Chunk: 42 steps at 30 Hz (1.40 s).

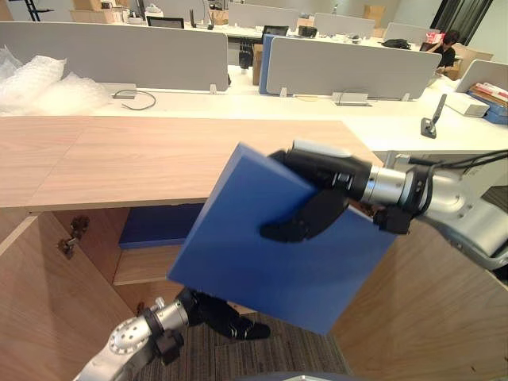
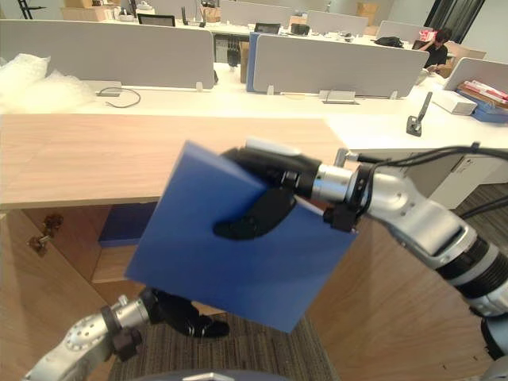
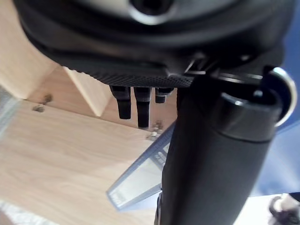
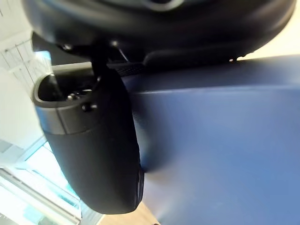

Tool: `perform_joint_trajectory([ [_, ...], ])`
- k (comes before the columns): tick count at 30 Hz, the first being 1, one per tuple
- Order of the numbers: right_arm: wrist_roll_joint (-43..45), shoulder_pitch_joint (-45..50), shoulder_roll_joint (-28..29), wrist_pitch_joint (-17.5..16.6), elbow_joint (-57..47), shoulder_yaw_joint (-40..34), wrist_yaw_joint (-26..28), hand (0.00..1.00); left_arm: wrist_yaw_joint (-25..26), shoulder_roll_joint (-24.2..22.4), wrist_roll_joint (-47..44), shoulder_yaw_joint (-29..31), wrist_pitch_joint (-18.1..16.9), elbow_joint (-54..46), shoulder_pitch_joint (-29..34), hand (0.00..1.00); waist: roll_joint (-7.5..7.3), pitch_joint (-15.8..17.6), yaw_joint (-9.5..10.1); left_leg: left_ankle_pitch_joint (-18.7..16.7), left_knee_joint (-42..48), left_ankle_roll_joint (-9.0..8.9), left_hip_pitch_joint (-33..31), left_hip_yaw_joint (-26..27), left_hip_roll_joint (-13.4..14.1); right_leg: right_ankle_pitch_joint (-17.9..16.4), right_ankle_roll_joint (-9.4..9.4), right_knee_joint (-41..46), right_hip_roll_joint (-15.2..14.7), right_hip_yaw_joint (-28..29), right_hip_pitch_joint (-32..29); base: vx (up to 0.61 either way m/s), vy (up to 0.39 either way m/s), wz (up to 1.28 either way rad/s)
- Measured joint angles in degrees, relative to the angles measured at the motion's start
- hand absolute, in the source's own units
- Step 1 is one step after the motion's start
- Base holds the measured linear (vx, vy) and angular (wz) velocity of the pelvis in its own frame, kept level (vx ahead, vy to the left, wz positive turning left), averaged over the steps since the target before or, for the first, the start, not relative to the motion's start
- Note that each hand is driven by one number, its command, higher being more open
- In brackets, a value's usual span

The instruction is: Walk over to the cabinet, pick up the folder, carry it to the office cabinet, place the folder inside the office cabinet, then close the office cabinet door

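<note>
The left hand [image 1: 218,311] hangs low over the grey carpet [image 1: 274,353], its fingers relaxed and nearly straight, holding nothing. Just above it is the lower edge of the blue folder [image 1: 262,278]. The folder is in the air, tilted, gripped by the right hand [image 1: 325,184] at its upper right part: the thumb lies across the front face and the fingers are curled over the top edge behind it. The right wrist view shows the thumb pressed flat on the blue cover.

Behind the folder and the left hand, the wooden office cabinet [image 1: 159,159] stands with an open door [image 1: 40,309] on the left hand's side. Inside, beyond the left hand, a shelf [image 1: 143,268] carries another dark blue flat item [image 1: 163,225].

Past the right hand is the cabinet's wooden top, then a white desk [image 1: 262,107] with bubble wrap [image 1: 44,83] and grey partition screens [image 1: 111,54]. Far beyond the right hand a person [image 1: 446,48] sits.
</note>
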Motion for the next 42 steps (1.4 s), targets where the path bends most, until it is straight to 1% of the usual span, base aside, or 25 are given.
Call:
perform_joint_trajectory([
  [2,-2.80,4.58,3.00,0.11,-0.62,-1.48,0.59,0.00,0.26,-2.85,6.06,0.11,-0.03,4.95,0.53,1.00,-0.36,-0.19,0.34,-0.04,0.08,-0.02,-0.11,-0.07,0.02,-0.10,-0.05,0.17,-0.03,-0.05,-0.07,0.00,0.000,0.00],
  [4,-4.09,8.54,7.55,0.15,-2.84,-1.49,2.53,0.00,2.43,-8.33,13.19,0.86,-0.03,12.56,0.84,1.00,-0.32,-0.16,0.39,-0.09,0.41,-0.02,-0.72,-0.17,0.02,-0.22,-0.23,0.35,-0.10,-0.16,-0.51,0.00,0.005,0.02],
  [6,-4.98,10.86,9.93,0.13,-4.53,-0.99,3.83,0.00,4.03,-11.81,15.75,1.75,0.03,16.76,1.03,1.00,-0.23,-0.10,0.66,-0.09,0.61,-0.01,-1.14,-0.27,0.05,-0.21,-0.22,0.47,-0.10,-0.24,-0.88,0.00,0.007,0.05],
  [8,-6.14,13.89,13.00,0.00,-4.82,0.71,4.44,0.00,6.04,-16.93,18.90,5.00,0.07,21.47,1.23,1.00,-0.09,0.02,1.44,-0.09,0.85,-0.01,-1.40,-0.49,0.13,-0.22,-0.23,0.53,-0.07,-0.49,-0.93,0.01,0.003,0.06],
  [10,-11.29,14.56,15.76,-0.22,-2.49,1.10,4.37,0.00,8.36,-21.64,21.36,9.68,0.07,25.69,1.15,1.00,0.29,0.28,2.03,-0.08,1.05,0.01,-1.67,-0.79,0.14,-0.23,-0.25,0.58,-0.08,-0.78,-0.92,0.01,0.001,0.06],
  [11,-12.51,14.61,16.20,-0.25,-1.34,1.65,4.29,0.00,9.20,-22.65,21.54,10.85,0.06,26.87,1.13,1.00,0.34,0.31,2.16,-0.06,1.07,0.05,-1.75,-0.90,0.14,-0.23,-0.25,0.57,-0.09,-0.90,-0.89,-0.01,0.001,0.12],
  [13,-17.27,15.93,18.98,-0.11,5.58,6.10,3.59,0.00,12.32,-25.01,22.91,14.93,0.09,31.01,1.11,1.00,0.42,0.35,2.54,-0.01,1.36,0.14,-2.71,-1.77,0.25,-0.26,-0.31,0.41,-0.06,-1.95,-0.96,-0.01,-0.008,0.18],
  [14,-18.77,16.14,19.77,0.03,7.63,7.14,3.48,0.00,13.13,-25.21,23.00,15.62,0.09,31.95,1.14,1.00,0.39,0.40,2.76,0.02,1.35,0.19,-2.87,-1.94,0.28,-0.26,-0.30,0.34,-0.04,-2.12,-0.98,0.00,-0.011,0.19],
  [16,-20.44,17.20,22.64,1.66,14.00,9.75,3.06,0.00,15.66,-25.66,23.48,17.92,0.55,35.35,2.01,1.00,0.36,0.49,3.21,0.10,1.34,0.29,-3.37,-2.64,0.25,-0.26,-0.30,0.10,-0.06,-2.80,-0.96,0.01,-0.003,0.15],
  [18,-20.87,17.17,24.38,1.87,16.30,9.69,3.08,0.00,16.66,-26.33,23.51,19.45,0.89,36.24,3.04,1.00,0.94,1.22,3.22,0.14,1.32,0.35,-3.60,-3.08,0.11,-0.24,-0.26,-0.06,-0.17,-3.24,-0.85,0.02,0.011,0.13],
  [20,-21.61,16.92,25.00,1.70,17.70,9.48,3.01,0.00,17.20,-26.89,23.56,20.42,0.89,37.69,3.27,1.00,1.53,1.63,3.32,0.16,1.33,0.39,-4.01,-3.48,0.02,-0.22,-0.24,-0.27,-0.24,-3.82,-0.80,0.02,0.012,0.14],
  [23,-25.53,16.25,29.14,0.89,22.58,9.38,1.75,0.00,18.82,-27.30,23.67,21.71,0.88,40.10,3.32,1.00,1.63,1.69,3.55,0.17,1.39,0.38,-4.64,-4.00,0.25,-0.23,-0.26,-0.67,0.06,-4.53,-0.87,0.02,0.001,0.10],
  [27,-29.23,13.11,37.29,-0.71,35.67,8.99,0.61,0.00,21.03,-27.64,26.42,22.84,0.89,41.53,2.75,1.00,1.86,1.97,3.86,0.16,1.84,0.38,-5.63,-4.93,0.27,-0.20,-0.27,-1.17,0.16,-5.56,-0.81,0.00,0.004,0.11],
  [28,-30.13,12.59,38.57,-0.68,37.78,8.47,0.55,0.00,21.45,-27.88,26.95,23.02,0.90,41.58,2.70,1.00,1.99,2.14,4.07,0.16,1.90,0.38,-5.75,-5.01,0.28,-0.18,-0.27,-1.24,0.18,-5.65,-0.81,-0.03,0.011,0.08],
  [30,-31.96,11.76,43.05,-0.72,45.63,4.72,0.27,0.00,22.52,-28.41,27.85,23.39,0.90,41.65,2.33,1.00,2.69,2.74,5.19,0.16,2.35,0.37,-6.80,-5.78,0.37,0.23,-0.32,-2.17,0.48,-6.63,-0.77,-0.05,0.008,0.23],
  [31,-31.79,11.15,46.97,0.06,52.91,-0.53,0.01,0.00,23.18,-29.10,27.89,23.66,0.89,41.69,1.81,1.00,2.86,3.23,5.80,0.17,3.02,0.36,-8.01,-6.79,0.38,0.56,-0.25,-2.74,0.61,-7.82,-0.70,-0.05,0.002,0.35],
  [32,-31.74,10.76,48.70,0.67,56.33,-3.74,-0.18,0.00,23.56,-29.39,27.89,23.80,0.88,41.93,1.44,1.00,3.00,3.45,6.09,0.20,3.24,0.36,-8.51,-7.20,0.39,0.69,-0.31,-2.93,0.65,-8.31,-0.71,-0.06,-0.001,0.40],
  [33,-31.17,10.27,52.85,1.31,62.64,-10.83,-5.80,0.00,24.28,-29.52,27.89,24.20,0.89,42.90,0.41,1.00,3.25,4.22,6.48,0.29,3.63,0.33,-9.37,-7.88,0.43,0.93,-0.43,-3.32,0.82,-8.98,-0.79,-0.05,0.002,0.24],
  [34,-29.91,9.72,54.79,1.97,65.71,-14.05,-10.51,0.00,24.93,-29.78,27.88,24.73,0.93,43.37,0.00,1.00,3.47,4.74,6.81,0.33,3.73,0.28,-9.62,-8.04,0.49,1.04,-0.46,-3.49,0.91,-9.22,-0.81,-0.05,0.003,0.21],
  [35,-26.03,8.80,57.76,2.44,69.93,-19.55,-17.18,0.00,25.85,-30.29,27.88,25.33,1.02,43.84,-0.48,1.00,3.76,5.60,7.33,0.40,3.79,0.28,-9.91,-8.27,0.54,1.14,-0.51,-3.68,1.01,-9.52,-0.84,-0.04,0.004,0.17],
  [36,-18.73,7.87,60.23,2.67,72.76,-26.79,-23.14,0.00,27.31,-31.12,27.84,26.04,1.26,44.19,-0.76,1.00,4.04,6.32,7.61,0.53,4.02,0.33,-10.74,-8.77,0.51,1.31,-0.49,-3.85,1.06,-10.16,-1.05,-0.02,0.004,0.26],
  [37,-8.78,6.98,61.27,2.64,73.73,-31.72,-27.57,0.00,28.56,-31.38,27.82,26.34,1.66,44.56,-1.02,1.00,4.22,7.10,7.90,0.65,4.13,0.30,-11.27,-9.36,0.40,1.36,-0.43,-3.97,1.00,-10.82,-0.93,-0.01,0.009,0.26],
  [38,-4.40,6.55,61.73,2.60,73.76,-33.88,-29.22,0.00,28.97,-31.69,27.82,26.70,1.90,44.66,-1.02,1.00,4.22,7.38,7.95,0.69,4.14,0.29,-11.40,-9.53,0.36,1.35,-0.42,-3.97,0.91,-11.21,-0.89,0.02,0.017,0.22],
  [39,2.36,5.62,62.29,1.93,73.65,-37.17,-31.71,0.00,29.61,-32.22,27.80,27.93,2.34,44.68,-1.07,1.00,4.28,7.86,8.02,0.71,4.14,0.29,-11.45,-9.72,0.31,1.25,-0.36,-3.87,0.51,-11.62,-0.69,0.03,0.023,0.14],
  [42,17.55,5.39,62.53,-1.24,70.55,-40.70,-34.11,0.00,30.55,-32.99,27.73,28.23,2.65,44.46,-1.39,1.00,4.39,8.08,7.73,0.71,4.32,0.28,-11.35,-10.49,-0.40,-0.12,0.19,-2.24,-0.80,-13.17,-0.17,0.03,0.008,0.21],
])
